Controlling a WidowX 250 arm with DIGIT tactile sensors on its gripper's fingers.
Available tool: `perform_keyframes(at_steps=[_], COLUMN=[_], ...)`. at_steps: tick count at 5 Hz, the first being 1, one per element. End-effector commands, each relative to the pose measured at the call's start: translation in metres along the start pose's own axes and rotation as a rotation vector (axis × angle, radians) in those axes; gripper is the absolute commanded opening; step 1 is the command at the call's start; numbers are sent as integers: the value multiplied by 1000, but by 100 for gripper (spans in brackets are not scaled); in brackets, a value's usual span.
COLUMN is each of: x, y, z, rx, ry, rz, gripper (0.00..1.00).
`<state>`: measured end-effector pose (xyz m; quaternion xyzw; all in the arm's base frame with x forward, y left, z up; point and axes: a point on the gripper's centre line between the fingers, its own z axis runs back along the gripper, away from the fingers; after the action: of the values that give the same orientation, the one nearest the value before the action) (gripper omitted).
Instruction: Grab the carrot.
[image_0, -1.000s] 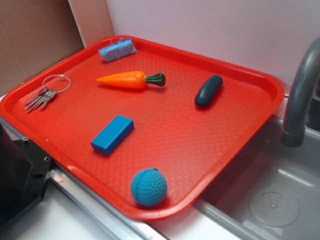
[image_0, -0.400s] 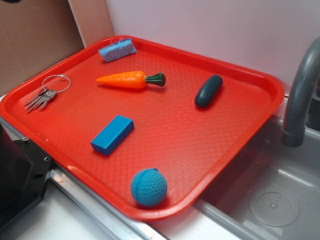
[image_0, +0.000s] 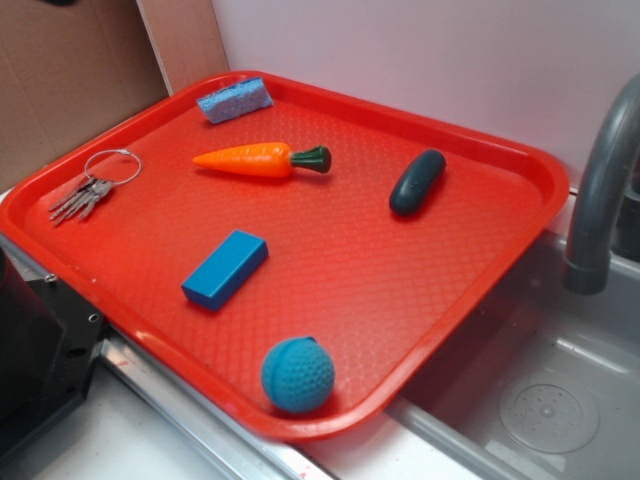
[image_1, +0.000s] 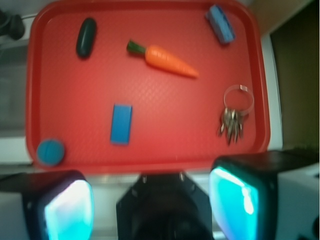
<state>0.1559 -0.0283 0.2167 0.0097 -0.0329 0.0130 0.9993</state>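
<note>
The carrot (image_0: 258, 160) lies flat on the red tray (image_0: 400, 290), in the upper left part of the exterior frame, with its orange tip pointing toward the left of the frame and its dark green stem cap toward the right. In the wrist frame the carrot (image_1: 162, 58) sits in the upper middle, stem cap to the upper left and tip to the lower right. The pincer (image_1: 150, 202) occupies the bottom edge of the wrist frame; its two fingers (image_1: 67, 210) stand wide apart, released, with nothing between them. The carrot is well apart from the pincer, far up the frame from it and roughly in line with the gap between the fingers. The pincer does not show in the exterior frame. Other items share the tray: a dark green pickle toy (image_0: 417, 182) to the right of the carrot, a blue sponge (image_0: 234, 100) near the upper left rim, a key ring with keys (image_0: 95, 185) at the left edge, a blue block (image_0: 225, 269) below the carrot, and a teal ball (image_0: 298, 375) against the lower rim. None of them touches the carrot. A grey faucet (image_0: 600, 190) rises at the right edge of the exterior frame, above a grey sink (image_0: 540, 400).
</note>
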Motion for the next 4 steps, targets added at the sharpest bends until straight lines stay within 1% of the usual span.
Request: perform_keyframes(at_steps=[1,2,3,4], x=[98,107,86,79], y=[-4,19,32,44], z=[-16,-51,-86,-123], rx=[69,36,66,52], ry=[-71,-85,-51,27], rz=[-206,-454,-711,-876], gripper=[100,100,100,100])
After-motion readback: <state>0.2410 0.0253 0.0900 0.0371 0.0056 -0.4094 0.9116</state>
